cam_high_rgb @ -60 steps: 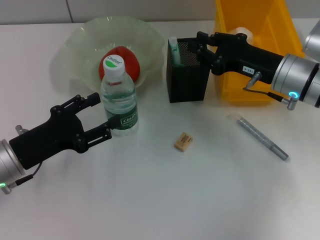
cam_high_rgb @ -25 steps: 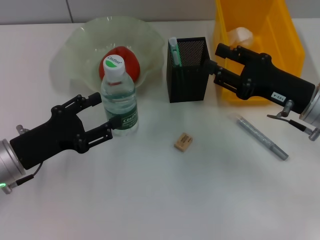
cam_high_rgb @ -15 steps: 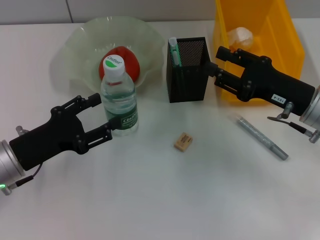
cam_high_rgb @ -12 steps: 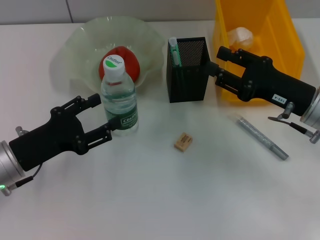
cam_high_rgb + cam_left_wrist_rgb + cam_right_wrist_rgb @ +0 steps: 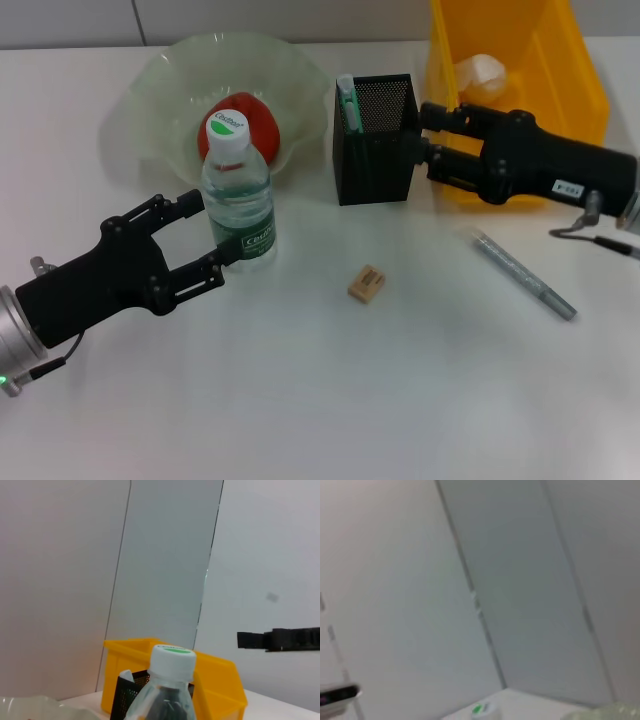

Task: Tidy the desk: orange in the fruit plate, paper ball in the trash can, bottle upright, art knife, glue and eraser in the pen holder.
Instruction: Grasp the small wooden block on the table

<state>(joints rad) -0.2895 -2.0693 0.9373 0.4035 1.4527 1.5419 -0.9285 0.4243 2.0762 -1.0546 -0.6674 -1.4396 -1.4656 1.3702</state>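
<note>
A white desk (image 5: 330,400) is holding a clear fruit plate (image 5: 150,90) with the orange (image 5: 250,120) in it, and an upright bottle (image 5: 238,195) standing just beyond the spread fingers of the left gripper (image 5: 205,235). The right gripper (image 5: 425,140), fingers parted and empty, is hovering just beside the black pen holder (image 5: 375,140) and in front of the yellow trash can (image 5: 515,60). The eraser (image 5: 367,283) and the silver art knife (image 5: 522,272) are lying nearer the robot than that gripper, so it should probably swing back, descend squarely over one, and close gently.

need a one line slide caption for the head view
Left gripper open just short of the upright bottle; right gripper beside the pen holder; eraser on desk.
</note>
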